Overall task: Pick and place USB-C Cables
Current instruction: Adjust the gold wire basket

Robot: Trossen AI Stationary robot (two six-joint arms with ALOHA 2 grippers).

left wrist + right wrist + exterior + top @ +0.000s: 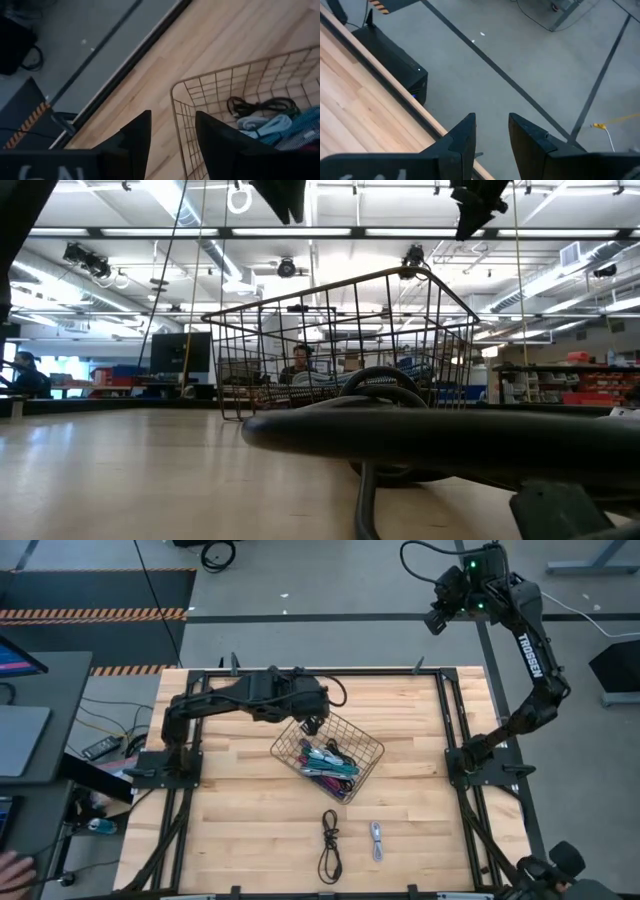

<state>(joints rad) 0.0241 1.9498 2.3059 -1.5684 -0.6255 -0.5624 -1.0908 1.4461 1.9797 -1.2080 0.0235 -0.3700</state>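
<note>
Left gripper (313,724) sits above the far-left corner of the wire basket (372,747), fingers parted with a clear gap, nothing between them. In the left wrist view the basket's corner rim (175,92) appears between the fingers, but the gripper is well above it, not touching the wire. Just beyond the fingers, inside the basket, lie the USB-C cables (328,762): black, pale blue-grey, teal, magenta bundles heaped together. Two more lie on the table on the near side of the basket, well apart from the gripper: a black cable (329,844) and, beside it, a pale grey cable (376,839).

Right gripper (436,622) is raised beyond the table's far right edge, fingers parted, empty; its wrist view shows bare floor.

Writing: "TROSSEN" in white along the right arm (526,652).
</note>
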